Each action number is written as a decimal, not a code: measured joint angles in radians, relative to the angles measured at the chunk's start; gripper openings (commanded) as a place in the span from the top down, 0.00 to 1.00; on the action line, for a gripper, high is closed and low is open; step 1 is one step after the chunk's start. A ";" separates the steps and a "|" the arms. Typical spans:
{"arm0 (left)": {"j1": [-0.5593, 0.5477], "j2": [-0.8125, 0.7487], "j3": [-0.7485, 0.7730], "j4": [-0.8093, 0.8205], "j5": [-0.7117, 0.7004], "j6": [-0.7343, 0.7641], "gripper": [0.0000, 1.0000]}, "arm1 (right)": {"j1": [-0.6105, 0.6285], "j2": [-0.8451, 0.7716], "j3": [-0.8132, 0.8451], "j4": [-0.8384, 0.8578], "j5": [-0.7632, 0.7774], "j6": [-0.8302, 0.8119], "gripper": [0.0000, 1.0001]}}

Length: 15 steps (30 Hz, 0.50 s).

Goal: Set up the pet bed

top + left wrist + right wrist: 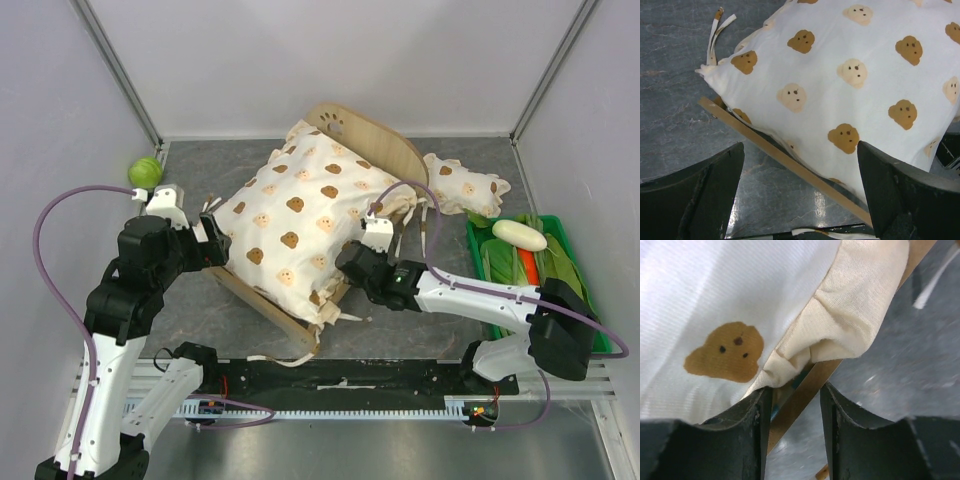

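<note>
- From above, the pet bed (370, 135) is sitting mid-way on the surface (200, 170), carrying the bear-print cushion (300, 215). The green crate (475, 255) to its right is holding a white vegetable (519, 235) and leafy greens (560, 265).
- My left wrist camera is showing my left gripper (800, 147) gaping wide beside the bed's rail.
- My right wrist camera is showing my right gripper (795, 395) standing narrow, straddling the rail and the cushion's edge, clamped on them.

pet bed (375, 140) base — hid., under cushion (300, 215)
</note>
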 measured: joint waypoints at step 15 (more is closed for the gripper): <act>0.000 -0.015 0.014 -0.004 -0.007 0.000 0.00 | -0.220 0.074 0.089 0.102 -0.204 -0.737 1.00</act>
